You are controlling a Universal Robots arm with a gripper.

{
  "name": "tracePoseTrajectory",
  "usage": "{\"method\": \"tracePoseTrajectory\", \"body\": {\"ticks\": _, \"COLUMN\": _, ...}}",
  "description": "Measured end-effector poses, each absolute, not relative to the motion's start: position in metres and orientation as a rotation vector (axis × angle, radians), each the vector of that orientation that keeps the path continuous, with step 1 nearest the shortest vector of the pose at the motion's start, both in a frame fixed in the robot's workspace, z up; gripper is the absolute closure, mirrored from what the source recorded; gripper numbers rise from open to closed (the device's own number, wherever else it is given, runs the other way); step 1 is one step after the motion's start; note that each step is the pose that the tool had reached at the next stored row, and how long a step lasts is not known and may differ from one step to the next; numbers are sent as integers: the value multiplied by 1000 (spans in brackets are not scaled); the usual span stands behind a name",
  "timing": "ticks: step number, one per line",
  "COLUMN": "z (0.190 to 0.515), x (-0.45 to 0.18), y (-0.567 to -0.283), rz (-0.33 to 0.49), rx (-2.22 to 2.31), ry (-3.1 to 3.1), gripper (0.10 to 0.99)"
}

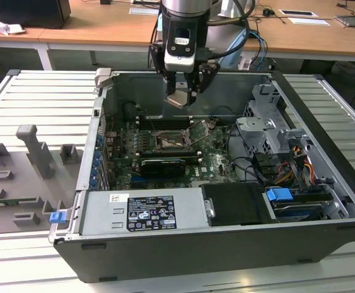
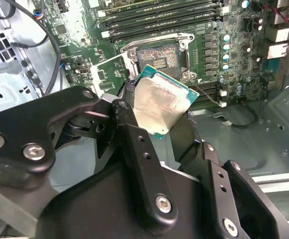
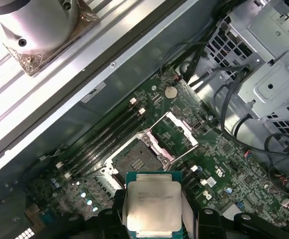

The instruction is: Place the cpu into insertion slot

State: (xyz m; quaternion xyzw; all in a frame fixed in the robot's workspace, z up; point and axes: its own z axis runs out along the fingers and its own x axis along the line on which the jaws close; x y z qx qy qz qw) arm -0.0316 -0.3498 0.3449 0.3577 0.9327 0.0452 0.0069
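My fingers pinch the cpu by its edges, high over the motherboard, with the open insertion slot at about six o'clock from it in the exterior view, so I'd level the tilted cpu and square it to that slot.
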Motion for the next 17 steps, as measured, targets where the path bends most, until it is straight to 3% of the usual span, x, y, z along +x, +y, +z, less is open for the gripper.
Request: {"method": "tracePoseTrajectory", "body": {"ticks": 17, "z": 340, "x": -32, "y": -350, "rz": 138, "rx": 1296, "ry": 2837, "gripper": 557}}
